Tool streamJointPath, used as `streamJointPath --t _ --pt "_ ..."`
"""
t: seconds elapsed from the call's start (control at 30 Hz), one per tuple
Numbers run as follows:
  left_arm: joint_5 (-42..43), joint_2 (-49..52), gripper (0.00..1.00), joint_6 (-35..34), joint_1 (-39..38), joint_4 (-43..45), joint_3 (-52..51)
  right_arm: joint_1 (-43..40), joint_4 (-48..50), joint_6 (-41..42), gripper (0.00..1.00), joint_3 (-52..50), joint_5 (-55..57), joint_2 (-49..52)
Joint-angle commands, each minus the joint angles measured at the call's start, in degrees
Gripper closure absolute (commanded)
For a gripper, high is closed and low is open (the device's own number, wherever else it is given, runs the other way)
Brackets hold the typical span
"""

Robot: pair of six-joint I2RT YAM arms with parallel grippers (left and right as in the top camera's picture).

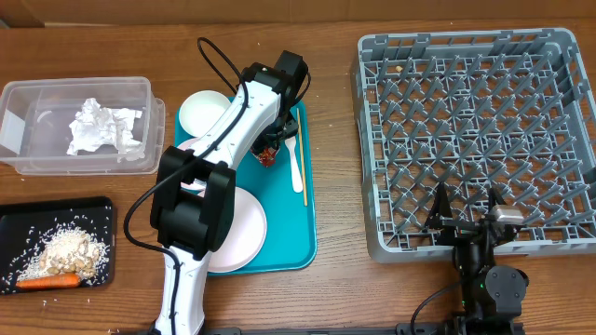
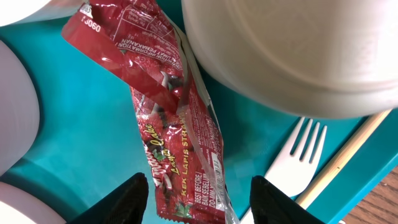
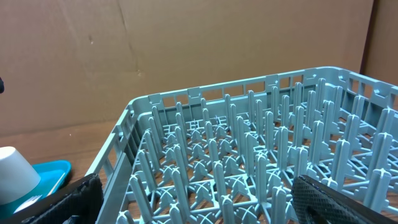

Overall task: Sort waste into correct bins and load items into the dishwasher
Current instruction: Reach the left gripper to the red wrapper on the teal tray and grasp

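Observation:
My left gripper (image 2: 199, 199) is open just above the red wrapper (image 2: 180, 124), which lies flat on the teal tray; the wrapper's lower end sits between the two fingers. In the overhead view the wrapper (image 1: 267, 154) shows under the left arm. A white cup (image 2: 292, 50) stands right beside it. The white fork (image 1: 296, 158) and the thin wooden stick (image 1: 304, 154) lie to its right. A bowl (image 1: 203, 112) and the plate (image 1: 244, 228) are on the tray too. My right gripper (image 1: 466, 223) is open and empty at the front edge of the grey dish rack (image 1: 475, 140).
The clear tub (image 1: 79, 126) at the left holds a crumpled white napkin (image 1: 102, 127). The black tray (image 1: 56, 244) at the front left holds rice and an orange carrot piece (image 1: 47, 279). The teal tray (image 1: 293, 233) lies between the tub and the rack.

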Motion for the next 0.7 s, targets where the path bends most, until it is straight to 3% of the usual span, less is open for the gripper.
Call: streamJointPath --t 0.0,0.3,0.47,0.67 --pt "-1.33 0.96 0.51 -0.79 -0.37 -0.17 0.09 0.37 0.17 -0.13 0.0 -0.61 0.52 -0.46" --pt "-0.92 0.94 0.96 -0.76 -0.9 -2.56 0.07 0.37 0.17 -0.13 0.0 -0.61 0.52 -0.46" --pt "0.33 -0.2 0.96 -0.76 -0.92 -7.17 0.33 0.37 0.17 -0.15 0.0 -0.61 0.52 -0.46" --pt "1.57 -13.46 0.96 0.35 -0.92 -10.88 0.33 0.37 0.17 -0.15 0.0 -0.61 0.52 -0.46"
